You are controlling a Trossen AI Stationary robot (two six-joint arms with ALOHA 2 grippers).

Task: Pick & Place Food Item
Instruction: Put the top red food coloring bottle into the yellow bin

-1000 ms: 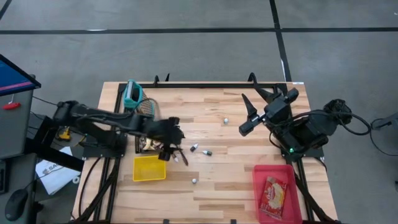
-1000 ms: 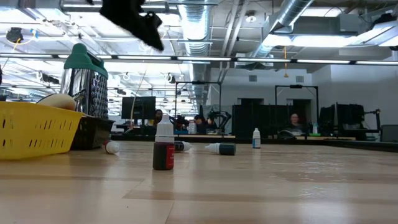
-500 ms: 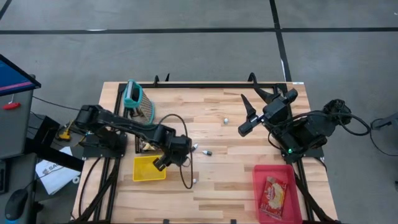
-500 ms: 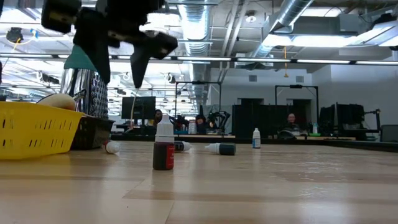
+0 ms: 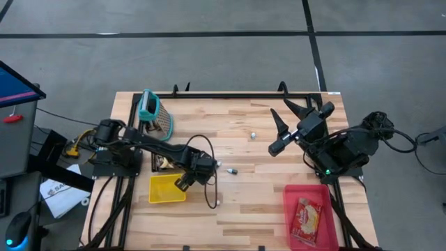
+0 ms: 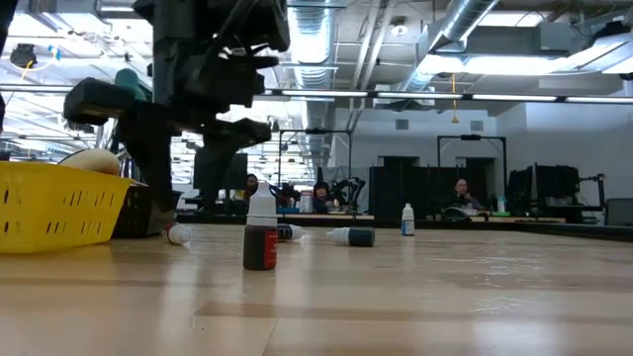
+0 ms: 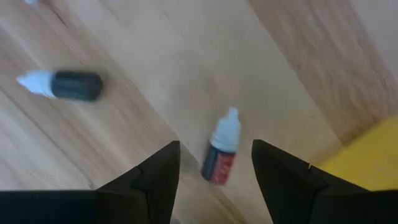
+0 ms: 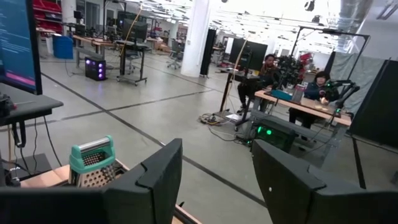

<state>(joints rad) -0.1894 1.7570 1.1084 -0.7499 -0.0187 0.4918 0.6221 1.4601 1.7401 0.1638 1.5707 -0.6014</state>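
While pointing straight down, left gripper (image 7: pixel 214 171) low over table (image 5: pixel 279 125), fingers apart w/ red-label bottle (image 7: pixel 221 155) lying on wood betw. them, just beside yellow basket (image 5: pixel 167 189). Right gripper (image 5: pixel 286 118) raised, level, fingers apart, empty. Food packet (image 5: pixel 306 217) in red tray (image 5: pixel 289 209) at table's near-right corner.

Left hand (image 7: pixel 214 180) points down, fingers apart; right hand (image 5: pixel 282 129) raised level.
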